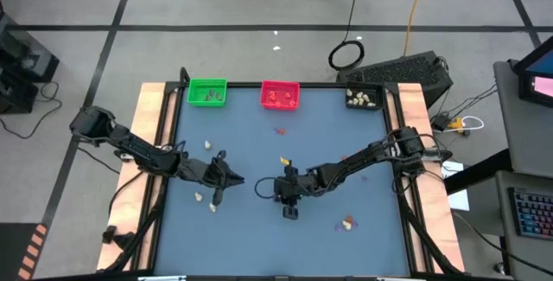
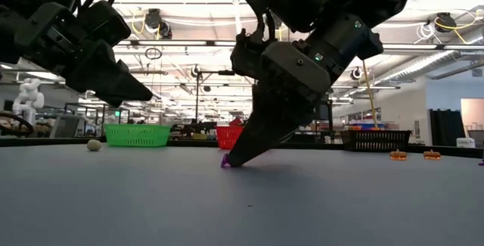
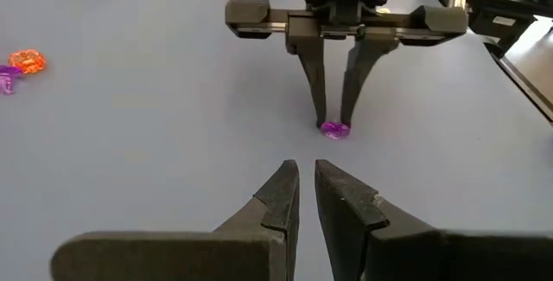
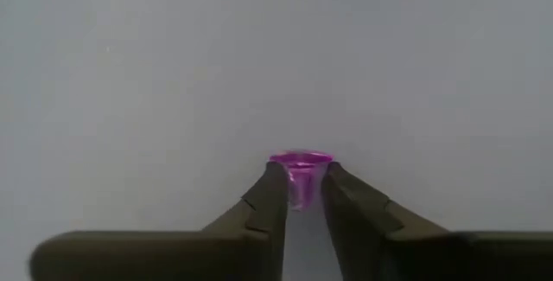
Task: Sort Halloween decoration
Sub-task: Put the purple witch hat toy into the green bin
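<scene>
1. The left gripper hangs over the blue table, well off to the left of the red tray and far nearer the table's front edge than that tray. Its 2 fingers stand close together with only a thin slit between them, and nothing sits in that slit.
2. A cream-white trinket lies on the table between the left gripper and the green tray, which stands just left of the red tray on the far edge. 2 more cream trinkets lie beside the left gripper, well back from its tip.
3. The right gripper points down at the table almost straight in front of the red tray, well apart from it. Its fingertips are drawn narrow on either side of a tiny purple trinket, which rests on the table; in the low view the purple trinket shows at the very tip.
4. An orange and a purple trinket lie together between the right gripper and the red tray.
5. A cluster of purple, orange and cream trinkets lies right of the right gripper.
6. The black tray, right of the red tray, holds cream-white pieces.
</scene>
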Tool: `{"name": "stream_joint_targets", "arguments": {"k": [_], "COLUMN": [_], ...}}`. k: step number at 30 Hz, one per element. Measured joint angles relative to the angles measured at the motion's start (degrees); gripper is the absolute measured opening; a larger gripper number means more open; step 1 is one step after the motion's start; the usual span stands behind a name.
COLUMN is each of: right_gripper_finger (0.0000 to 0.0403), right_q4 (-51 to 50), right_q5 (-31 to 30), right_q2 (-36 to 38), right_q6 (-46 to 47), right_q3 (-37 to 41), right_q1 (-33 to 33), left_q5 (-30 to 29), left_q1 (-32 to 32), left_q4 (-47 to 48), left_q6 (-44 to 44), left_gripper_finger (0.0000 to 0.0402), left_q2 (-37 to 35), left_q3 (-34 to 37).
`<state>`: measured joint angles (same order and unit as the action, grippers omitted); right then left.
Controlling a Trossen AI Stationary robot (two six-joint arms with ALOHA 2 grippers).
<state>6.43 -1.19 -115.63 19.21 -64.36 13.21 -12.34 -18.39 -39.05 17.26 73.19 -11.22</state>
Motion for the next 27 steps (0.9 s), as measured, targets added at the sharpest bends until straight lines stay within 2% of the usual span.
{"name": "stream_joint_targets", "arguments": {"k": [5, 8, 10, 17, 27], "right_gripper_finger": [0.0120, 0.0121, 0.0105, 0.0008, 0.0002], "right_q4": [-0.1, -0.6, -1.0, -2.0, -1.5], "right_q5": [0.0, -0.1, -0.4, -1.3, -1.7], "right_q2": [-2.6, -3.3, -3.4, -3.7, -3.2], "right_q6": [1.1, 0.6, -0.4, -3.9, -5.6], "right_q3": [-1.9, -3.8, -4.8, -7.3, -7.5], "right_q1": [0.0, 0.0, -0.1, -0.2, -0.3], "left_q5": [-0.2, -0.4, -0.7, -2.1, -2.1], "left_q1": [0.0, 0.0, 0.0, 0.0, 0.0], "left_q4": [0.1, 0.1, 0.1, 0.3, 0.5], "left_q6": [0.0, 0.0, 0.0, 0.5, 0.6], "left_gripper_finger": [0.0047, 0.0047, 0.0047, 0.0047, 0.0047], "left_q2": [0.0, 0.0, 0.0, 0.0, 0.0], "left_q3": [0.0, 0.0, 0.0, 0.0, 0.0]}}
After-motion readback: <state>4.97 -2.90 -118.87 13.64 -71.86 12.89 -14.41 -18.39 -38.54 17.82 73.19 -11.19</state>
